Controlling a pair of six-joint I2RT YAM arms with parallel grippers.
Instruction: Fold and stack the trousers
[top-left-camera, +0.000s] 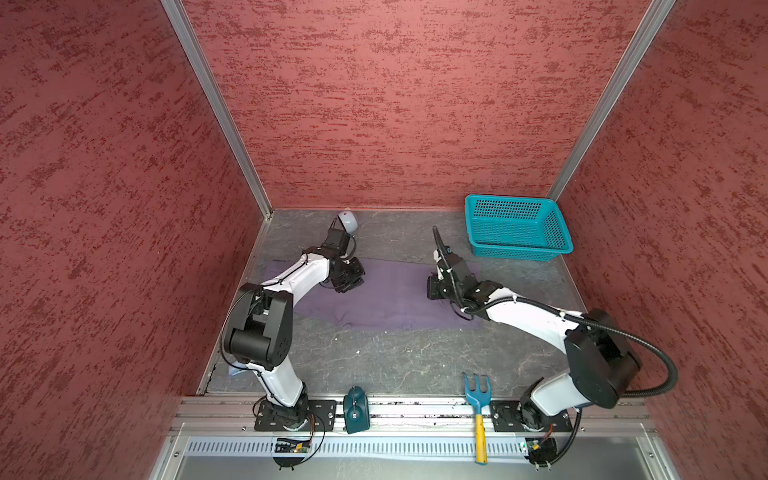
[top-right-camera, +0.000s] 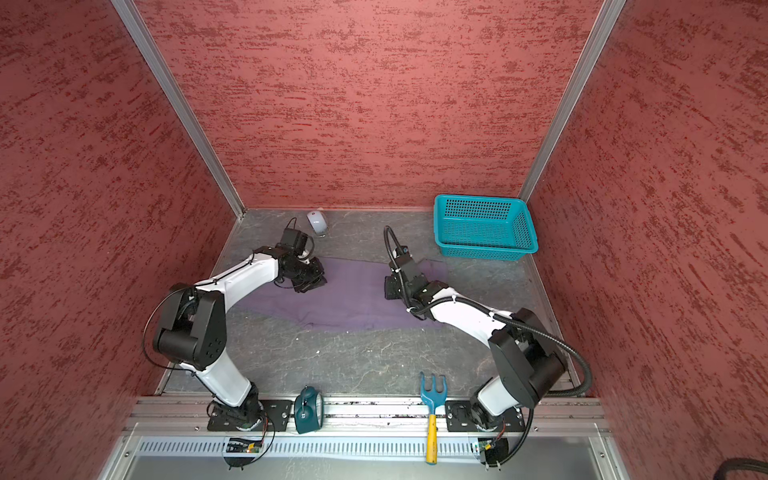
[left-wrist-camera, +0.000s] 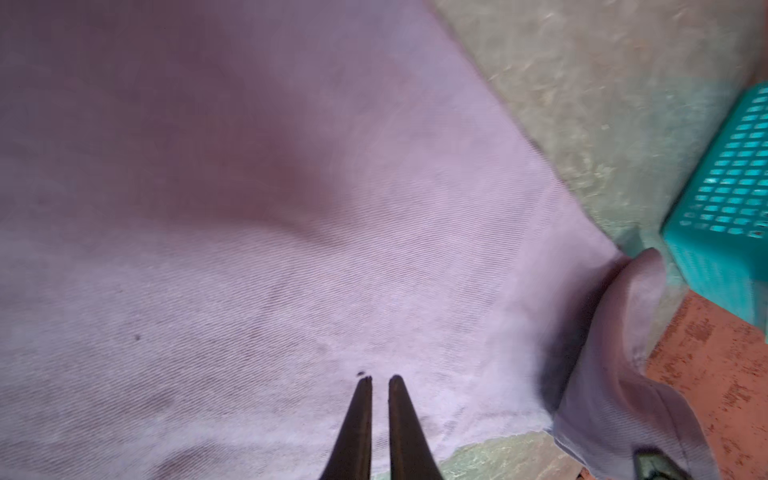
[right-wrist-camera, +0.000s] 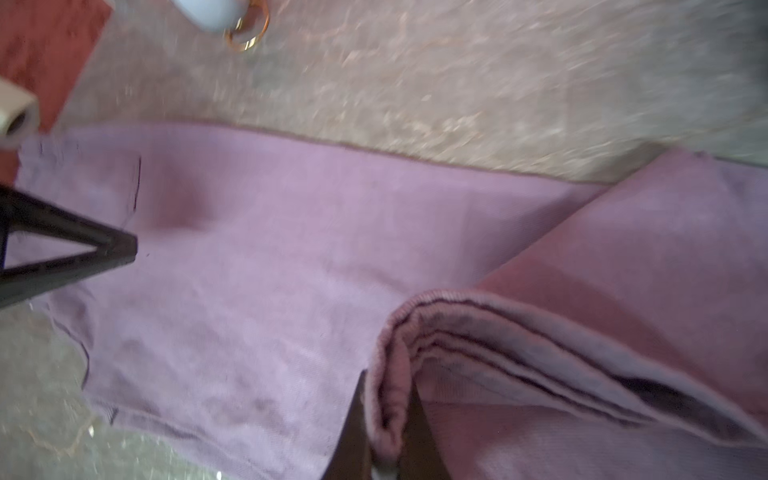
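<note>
Right gripper (right-wrist-camera: 387, 380) pinches a blurred fold of the trousers (right-wrist-camera: 249, 270); left gripper (left-wrist-camera: 380, 378) is nearly closed and empty.

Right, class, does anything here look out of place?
Yes: a white cup-like thing lies at the back and a blue garden fork lies across the front rail; neither belongs with folding trousers.

The purple-grey trousers (top-left-camera: 386, 299) lie flat beneath my left fingers (left-wrist-camera: 357, 424); their thick folded edge sits pinched between my right fingers (right-wrist-camera: 353, 436).
</note>
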